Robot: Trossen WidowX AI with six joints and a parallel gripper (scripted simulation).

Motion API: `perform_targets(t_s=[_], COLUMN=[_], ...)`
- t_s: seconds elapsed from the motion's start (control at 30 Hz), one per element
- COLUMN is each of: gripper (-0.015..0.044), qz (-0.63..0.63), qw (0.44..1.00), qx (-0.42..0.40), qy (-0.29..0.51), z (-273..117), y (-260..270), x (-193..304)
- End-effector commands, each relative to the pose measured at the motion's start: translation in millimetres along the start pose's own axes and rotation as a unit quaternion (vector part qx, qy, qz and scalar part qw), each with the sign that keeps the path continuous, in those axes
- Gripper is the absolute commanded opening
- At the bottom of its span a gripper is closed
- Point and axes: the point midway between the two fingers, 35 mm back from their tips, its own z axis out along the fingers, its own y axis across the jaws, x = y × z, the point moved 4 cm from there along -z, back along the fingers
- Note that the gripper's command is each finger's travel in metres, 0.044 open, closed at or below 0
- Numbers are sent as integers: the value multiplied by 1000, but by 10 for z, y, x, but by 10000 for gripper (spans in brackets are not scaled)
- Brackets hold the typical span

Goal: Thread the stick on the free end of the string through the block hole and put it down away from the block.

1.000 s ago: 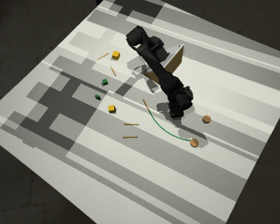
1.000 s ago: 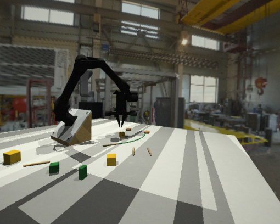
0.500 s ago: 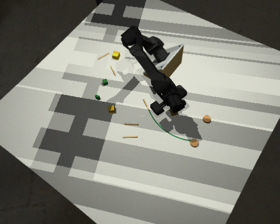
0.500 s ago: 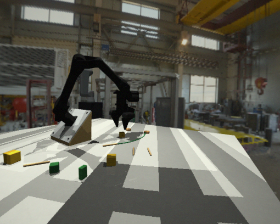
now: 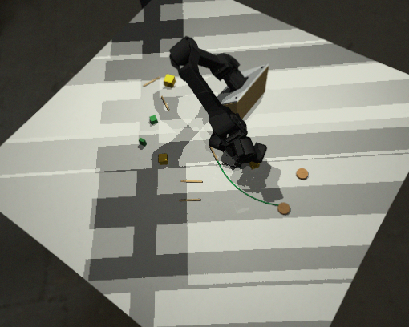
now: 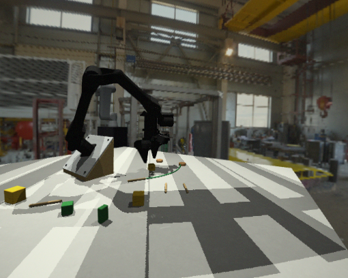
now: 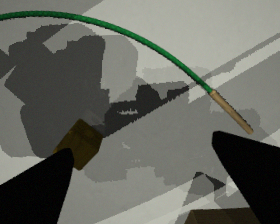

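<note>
Over the table, the gripper hangs w/ its fingers spread wide, practically full open, nothing btwn them. Small yellow block is on the table below it; wrist cam has that block by one fingertip, partly behind it. Stick on the string's end lies on the table, near the other fingertip in wrist view, not gripped. Green string curves from it to a round wooden button; string isn't thru any block. 2nd button sits nearby, no string on it. Can't tell which block has the hole; too small to see.

Two more yellow blocks, one in shade and one farther off, plus 2 green pcs, also on table. Loose sticks: a pair, roughly parallel, & two others, nr the far yellow block. Arm comes off a sloped mount.
</note>
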Motion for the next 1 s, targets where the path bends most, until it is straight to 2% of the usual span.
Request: perform_targets(t_s=[0.0,0.3,0.67,0.73,0.97], gripper=[440,440,440,440,440], qz=[443,697,910,918,918], qw=[896,717,413,397,397], qx=[3,4,4,4,4], qy=[-6,-8,-11,-11,-11], z=[-27,-16,2,2,2], y=[-354,-543,-749,-758,-758], x=[-52,-84,-105,-105,-105])
